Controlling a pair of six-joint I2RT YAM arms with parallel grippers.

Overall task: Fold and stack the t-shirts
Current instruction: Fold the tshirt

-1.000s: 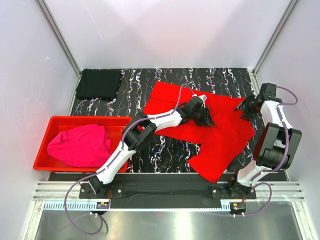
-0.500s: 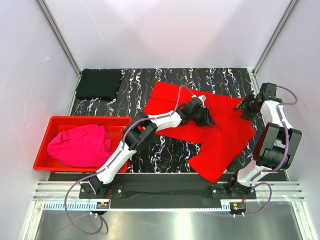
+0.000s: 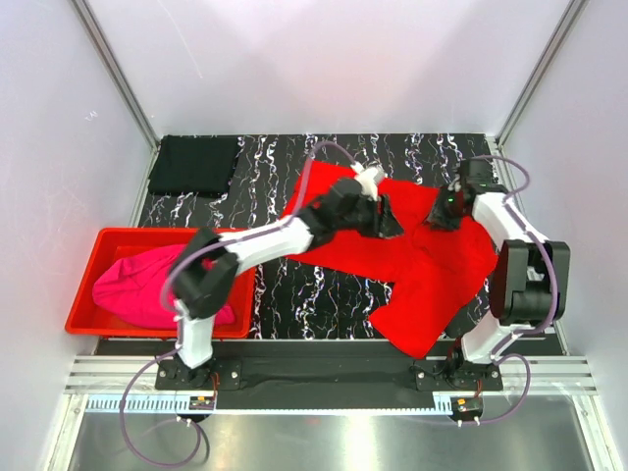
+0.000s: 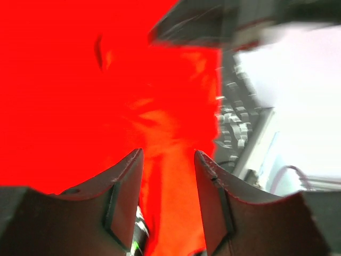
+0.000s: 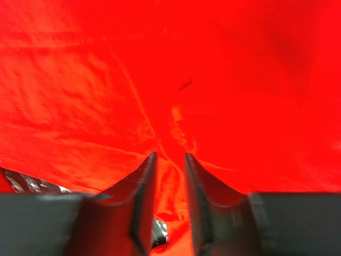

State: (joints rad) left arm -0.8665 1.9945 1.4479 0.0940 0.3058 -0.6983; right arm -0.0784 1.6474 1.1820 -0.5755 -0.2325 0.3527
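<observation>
Pulling unevenly could drag the red shirt (image 3: 432, 285), spread on the counter (image 3: 324, 294) right of the bin (image 3: 83, 294), into a skewed fold, or thin cloth could slip free. Left fingers (image 4: 122, 186) and right fingers (image 5: 141, 186) are both empty, parted above it; left arm (image 3: 265, 240) stretches far past the bin, right arm (image 3: 505, 221) bends toward it

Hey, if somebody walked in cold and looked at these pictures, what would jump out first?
The bright red shirt spread across the middle of the black marbled table, with the left claw and right claw both raised above it. Next, the pink shirt heaped in the red bin at the left, and the black shirt folded in the far left corner.
</observation>
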